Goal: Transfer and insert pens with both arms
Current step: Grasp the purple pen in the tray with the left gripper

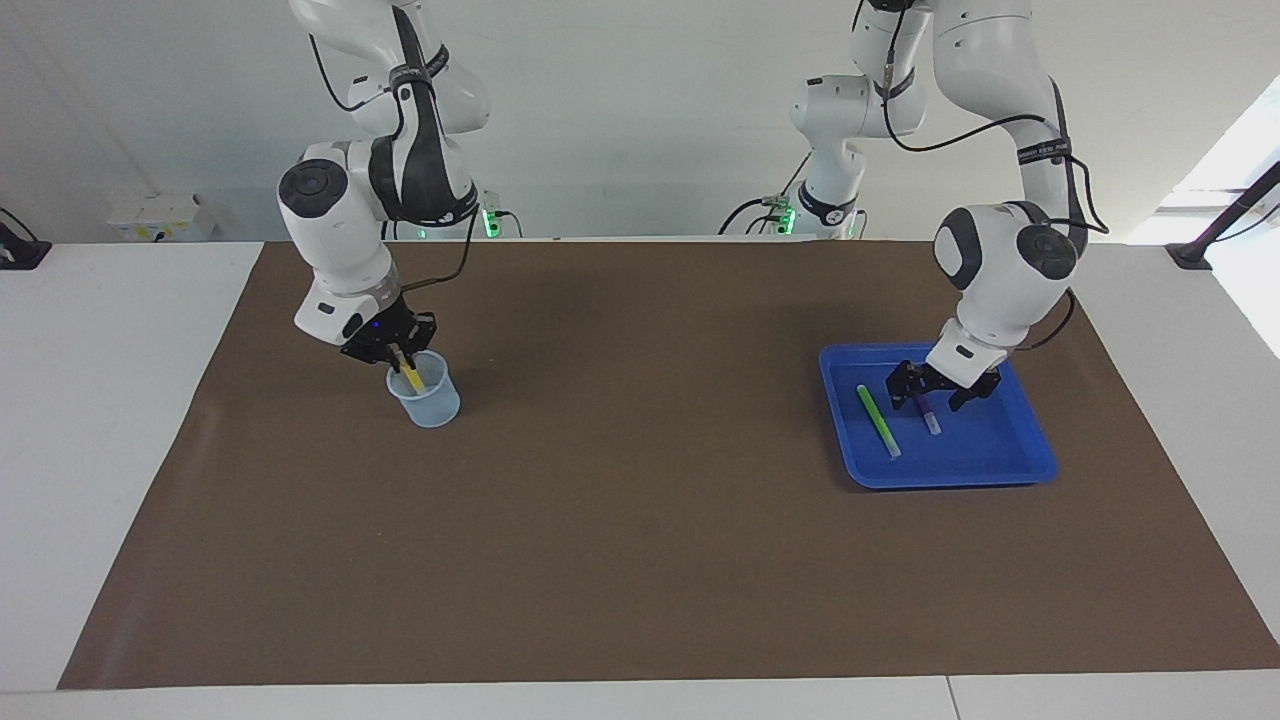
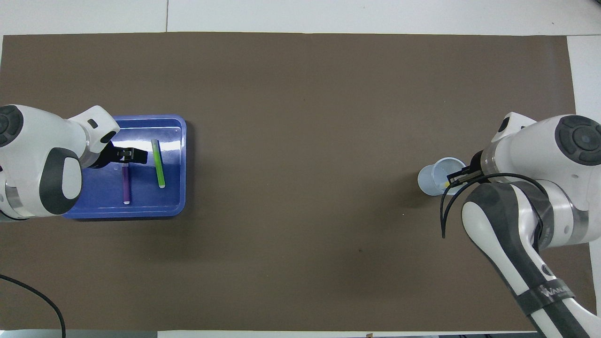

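The right tool (image 1: 397, 352) is pinching the yellow pen (image 1: 407, 376) tight, right over the cup (image 1: 425, 392). The pen's lower end is sitting inside the cup. The left tool (image 1: 938, 392) is hanging wide open in the blue tray (image 1: 1010, 465), with the purple pen (image 2: 126, 187) lying under it between its fingers. The green pen (image 1: 878, 420) is lying flat in the tray just beside this tool. Both are sitting on the bench (image 1: 640, 560).

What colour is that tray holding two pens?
Blue tray, clearest in the facing view.
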